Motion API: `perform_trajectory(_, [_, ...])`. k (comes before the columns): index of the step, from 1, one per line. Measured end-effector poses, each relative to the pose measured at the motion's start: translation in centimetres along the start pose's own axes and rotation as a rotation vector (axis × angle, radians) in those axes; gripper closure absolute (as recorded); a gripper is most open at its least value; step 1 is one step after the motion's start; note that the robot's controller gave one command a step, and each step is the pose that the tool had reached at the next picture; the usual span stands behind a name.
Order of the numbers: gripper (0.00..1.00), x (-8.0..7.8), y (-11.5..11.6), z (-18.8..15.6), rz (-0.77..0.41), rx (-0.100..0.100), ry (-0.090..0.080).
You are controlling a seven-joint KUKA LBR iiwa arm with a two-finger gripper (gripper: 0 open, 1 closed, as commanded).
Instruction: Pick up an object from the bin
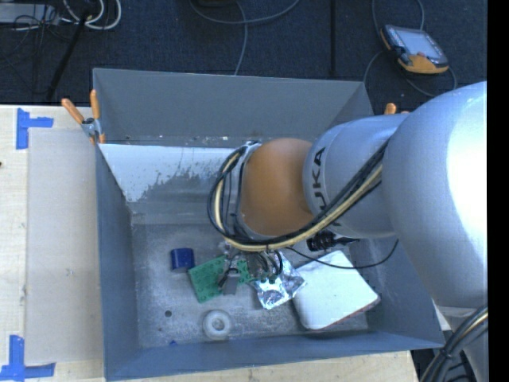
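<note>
My gripper (pixel 233 277) is low in the middle of the bin, under the arm's wrist, right at the right-hand edge of a flat green circuit board (pixel 207 279). Whether it touches the board I cannot tell. A small dark blue block (pixel 182 258) lies just left of the board. A crumpled piece of silver foil (pixel 273 292) sits close to the gripper's right.
A white flat pad (pixel 336 298) lies at the bin's right, partly under the foil. A pale translucent ring (pixel 216 323) rests near the front wall. The arm and its cables cover the bin's middle and right.
</note>
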State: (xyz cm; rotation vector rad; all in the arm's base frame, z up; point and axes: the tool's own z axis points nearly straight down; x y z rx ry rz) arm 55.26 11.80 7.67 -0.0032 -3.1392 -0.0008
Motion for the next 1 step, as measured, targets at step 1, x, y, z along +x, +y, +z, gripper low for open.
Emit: perform_trajectory(1, [1.0,1.84,2.13,-18.64,0.018,-0.002,-0.011])
